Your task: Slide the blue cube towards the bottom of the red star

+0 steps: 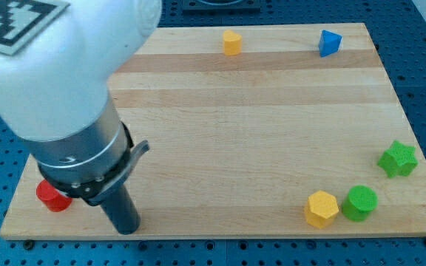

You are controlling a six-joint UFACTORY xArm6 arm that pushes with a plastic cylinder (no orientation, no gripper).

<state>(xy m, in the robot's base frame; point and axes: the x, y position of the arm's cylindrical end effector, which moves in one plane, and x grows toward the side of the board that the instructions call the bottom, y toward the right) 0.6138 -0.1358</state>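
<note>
The arm (58, 81) fills the view's upper left, a white housing with a black-and-white marker on top, narrowing to a grey collar and then the dark rod. There is no claw on this rig, so no wide or narrow state can be told; the rod simply ends in my tip (128, 227), which sits near the bottom edge of the wooden board (257, 133), at about seven o'clock from the board's centre.

Just beside the rod, at nine o'clock from my tip, a red block (52, 196) lies partly hidden behind the collar; its rounded shape can be made out, so it is the red cylinder, not the red star. It is close to the rod, but contact cannot be judged.

The blue block (330, 43), angular in outline, sits near the board's top edge at about one o'clock from the centre, well apart from my tip and from the red block. A yellow block (231, 42) stands on the same top strip, at roughly twelve o'clock.

At about four o'clock, a green star-like block (398, 158) lies near the right edge. Lower, at five o'clock, a yellow hexagonal block (321, 208) and a round green block (360, 202) sit just beside each other.
</note>
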